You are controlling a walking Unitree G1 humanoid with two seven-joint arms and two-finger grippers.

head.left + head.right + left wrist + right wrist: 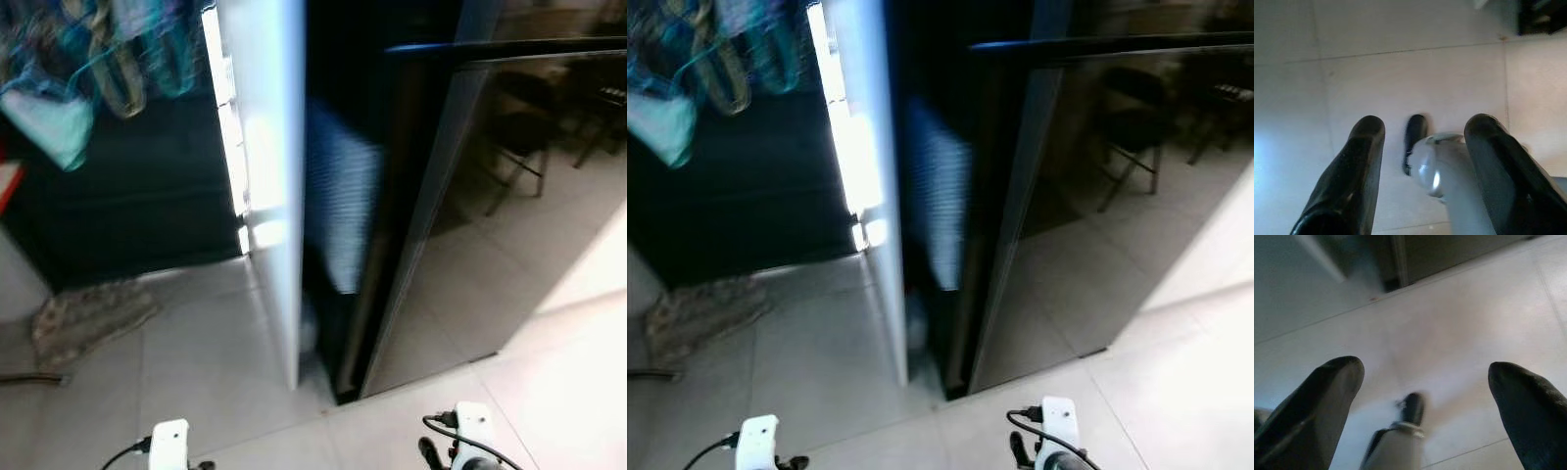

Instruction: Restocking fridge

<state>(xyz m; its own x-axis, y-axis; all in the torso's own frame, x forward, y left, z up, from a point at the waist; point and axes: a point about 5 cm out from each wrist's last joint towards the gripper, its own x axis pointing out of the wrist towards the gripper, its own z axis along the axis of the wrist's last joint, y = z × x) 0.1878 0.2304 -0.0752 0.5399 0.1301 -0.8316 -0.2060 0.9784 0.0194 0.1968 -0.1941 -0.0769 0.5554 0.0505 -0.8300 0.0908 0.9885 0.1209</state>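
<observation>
At the fridge (pixel 460 196), door (pixel 269 176) closed — both end effectors, left (pixel 1422 142) and right (pixel 1425 382), spread wide, empty; next, fetch stock.

Left gripper (pixel 1422 127) and right gripper (pixel 1425 374) hang low, fingers spread.

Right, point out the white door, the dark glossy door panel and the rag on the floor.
white door (pixel 269 176), left eye view, on its lit edge face.
dark glossy door panel (pixel 490 225), left eye view, mid reflective surface.
rag (pixel 88 315), left eye view, centre of the crumpled cloth.
</observation>
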